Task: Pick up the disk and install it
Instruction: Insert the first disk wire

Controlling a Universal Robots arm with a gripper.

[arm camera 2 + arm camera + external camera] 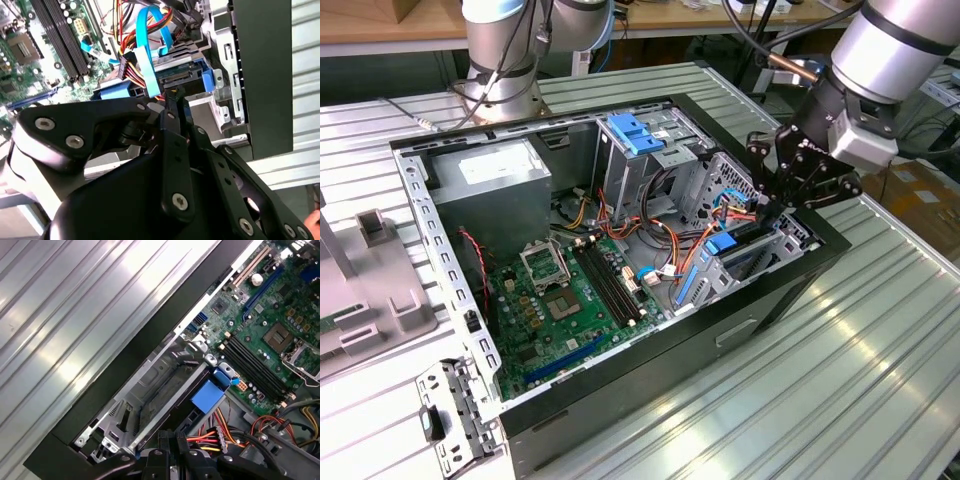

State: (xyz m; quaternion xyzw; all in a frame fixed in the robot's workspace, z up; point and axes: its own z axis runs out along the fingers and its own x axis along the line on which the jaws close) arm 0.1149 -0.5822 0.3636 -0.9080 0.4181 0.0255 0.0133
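Ribbed metal worktop (880,350) carries an open computer case (620,270) with its green motherboard (560,310) exposed. At the case's corner on the exterior view's right, the hand (775,215) reaches down into the drive bay (165,390), fingers closed together. Directly beneath them the disk (182,75) sits in that bay, blue rails showing, beside the cables (142,60).

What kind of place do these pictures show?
Probably a robotics lab or workshop: an open black desktop computer case lies on a ribbed metal table, a second silver robot arm base stands behind, with wooden benches beyond.
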